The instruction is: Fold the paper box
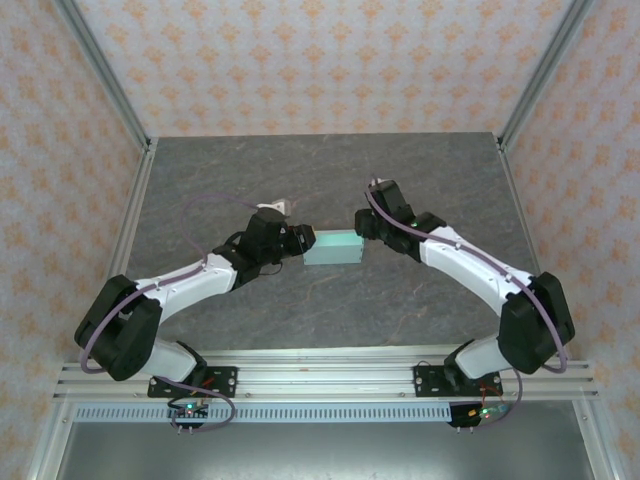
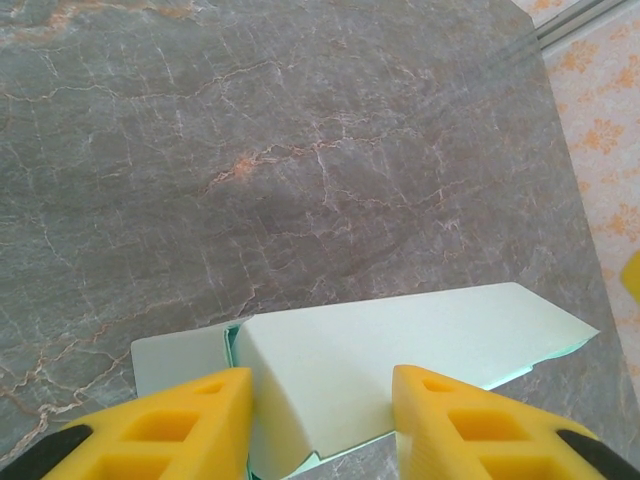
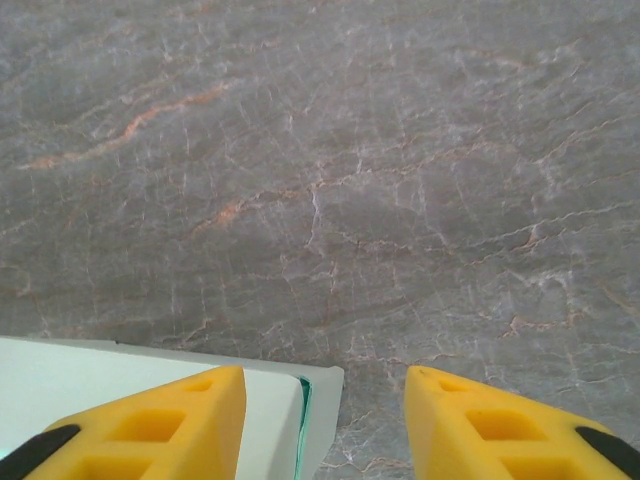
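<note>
The paper box (image 1: 332, 247) is a pale mint-green rectangular box lying on the grey table (image 1: 200, 180) between the two arms. My left gripper (image 1: 300, 243) is at its left end. In the left wrist view the yellow fingers (image 2: 180, 420) stand apart over the box (image 2: 400, 340), so my left gripper (image 2: 320, 420) is not shut on it. My right gripper (image 1: 362, 225) is at the box's right end. In the right wrist view it (image 3: 325, 420) stands open: the box's end (image 3: 100, 375) and a thin flap (image 3: 325, 400) lie by the left finger, with bare table before the right finger (image 3: 480, 420).
Metal frame posts (image 1: 105, 75) and patterned walls (image 1: 320, 60) close in the table on three sides. An aluminium rail (image 1: 320, 375) carries both arm bases at the near edge. Bare marble surface (image 3: 320, 150) stretches beyond the box.
</note>
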`<action>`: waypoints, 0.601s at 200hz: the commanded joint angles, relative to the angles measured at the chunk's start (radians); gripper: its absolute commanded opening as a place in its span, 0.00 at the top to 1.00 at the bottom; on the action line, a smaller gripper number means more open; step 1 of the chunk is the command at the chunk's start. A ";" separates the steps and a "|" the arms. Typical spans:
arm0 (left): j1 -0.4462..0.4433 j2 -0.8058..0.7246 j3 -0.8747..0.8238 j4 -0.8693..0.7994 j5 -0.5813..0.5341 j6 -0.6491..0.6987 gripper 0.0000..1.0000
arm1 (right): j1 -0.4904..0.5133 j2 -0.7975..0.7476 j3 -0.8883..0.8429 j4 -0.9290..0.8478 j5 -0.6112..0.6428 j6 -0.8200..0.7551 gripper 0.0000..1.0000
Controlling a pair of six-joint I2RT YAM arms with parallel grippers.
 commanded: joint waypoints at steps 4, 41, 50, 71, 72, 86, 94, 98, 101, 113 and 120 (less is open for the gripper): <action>-0.009 0.031 -0.028 -0.207 -0.047 0.040 0.60 | -0.003 0.020 0.008 -0.016 -0.036 -0.006 0.55; -0.013 0.028 -0.028 -0.212 -0.049 0.040 0.60 | -0.003 0.017 -0.040 -0.008 -0.044 0.010 0.56; -0.014 0.027 -0.028 -0.213 -0.052 0.042 0.60 | -0.003 0.011 -0.056 -0.006 -0.047 0.017 0.56; -0.017 0.024 -0.035 -0.211 -0.060 0.040 0.60 | -0.003 -0.001 -0.094 0.010 -0.056 0.032 0.57; -0.017 0.024 -0.036 -0.211 -0.060 0.040 0.60 | -0.003 -0.002 -0.095 0.009 -0.056 0.032 0.57; -0.020 0.025 -0.041 -0.211 -0.065 0.042 0.60 | -0.003 -0.004 -0.118 0.017 -0.058 0.041 0.57; -0.021 0.025 -0.044 -0.214 -0.066 0.042 0.60 | -0.003 -0.004 -0.130 0.022 -0.058 0.044 0.57; -0.022 0.025 -0.045 -0.213 -0.067 0.042 0.60 | -0.002 -0.004 -0.135 0.023 -0.060 0.046 0.57; -0.023 0.025 -0.045 -0.214 -0.067 0.043 0.60 | -0.002 -0.004 -0.139 0.026 -0.061 0.048 0.57; -0.026 0.024 -0.050 -0.217 -0.072 0.045 0.60 | -0.004 -0.005 -0.158 0.031 -0.064 0.054 0.58; -0.027 0.022 -0.052 -0.219 -0.076 0.046 0.60 | -0.003 -0.008 -0.168 0.038 -0.066 0.057 0.58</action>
